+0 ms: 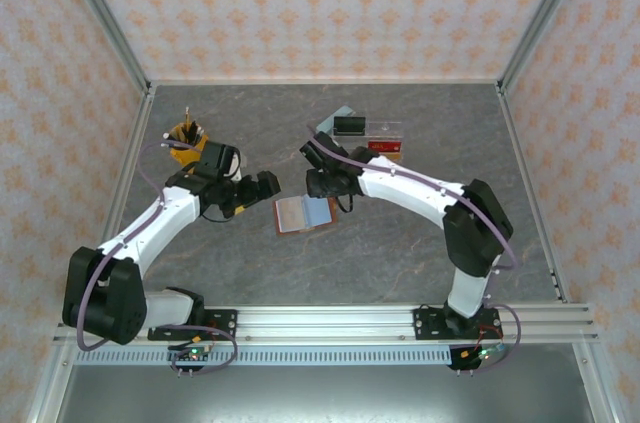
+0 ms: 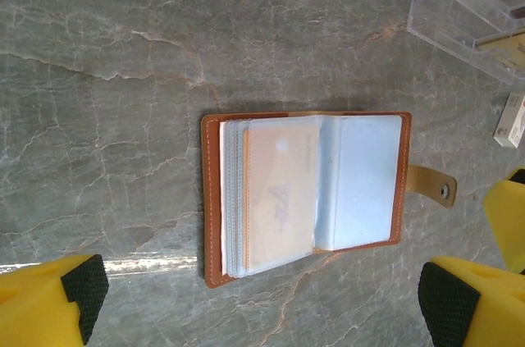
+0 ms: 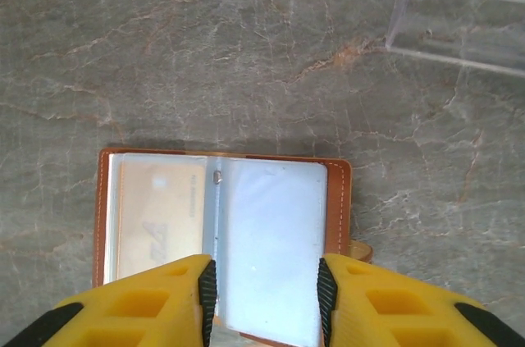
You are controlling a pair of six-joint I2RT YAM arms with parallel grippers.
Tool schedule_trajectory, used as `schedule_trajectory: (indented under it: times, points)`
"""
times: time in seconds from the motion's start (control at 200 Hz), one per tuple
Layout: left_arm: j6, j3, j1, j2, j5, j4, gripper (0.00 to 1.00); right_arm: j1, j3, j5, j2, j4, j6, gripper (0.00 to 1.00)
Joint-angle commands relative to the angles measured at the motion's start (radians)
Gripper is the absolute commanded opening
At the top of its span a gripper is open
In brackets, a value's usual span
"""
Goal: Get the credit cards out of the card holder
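The card holder (image 1: 305,213) lies open like a book on the grey marble table, brown leather edge around clear sleeves. In the left wrist view the card holder (image 2: 305,195) shows a tan credit card (image 2: 279,191) inside the top sleeve on the thick page stack, and a light blue page beside it. My left gripper (image 1: 257,189) hangs wide open just left of it, its fingers (image 2: 82,289) well apart. Directly above the light blue page of the card holder (image 3: 271,224), my right gripper (image 3: 267,298) has its jaws apart, nothing pinched. The tan card (image 3: 156,216) lies left of its fingers.
A clear acrylic tiered organiser (image 1: 375,133) stands behind the wallet, holding a black box (image 1: 350,125) and a red item (image 1: 385,148). A yellow cup of pens (image 1: 187,135) sits at the back left. Metal frame rails edge the table.
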Motion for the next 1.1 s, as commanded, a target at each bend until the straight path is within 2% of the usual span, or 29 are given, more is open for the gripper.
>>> schedule_trajectory:
  times: [0.0,0.165,0.265,0.495,0.801,1.096]
  points:
    - [-0.030,-0.020,0.007,0.014,0.003,0.026,1.00,0.015,0.058,0.007,0.067,-0.009,0.096,0.43]
    - [-0.036,-0.017,0.007,0.025,-0.048,0.014,0.99,0.038,0.136,0.041,0.163,-0.076,0.095,0.46]
    - [-0.047,-0.020,0.006,0.037,-0.062,0.018,1.00,0.039,0.184,0.108,0.223,-0.141,0.087,0.47]
    - [-0.057,-0.020,-0.008,0.081,0.008,0.055,0.92,0.041,0.234,0.174,0.304,-0.209,0.072,0.53]
    - [-0.072,-0.012,-0.049,0.137,0.030,0.086,0.80,0.041,0.259,0.131,0.382,-0.228,0.059,0.57]
    - [-0.079,-0.007,-0.073,0.177,0.042,0.104,0.60,0.037,0.229,0.023,0.400,-0.186,0.062,0.48]
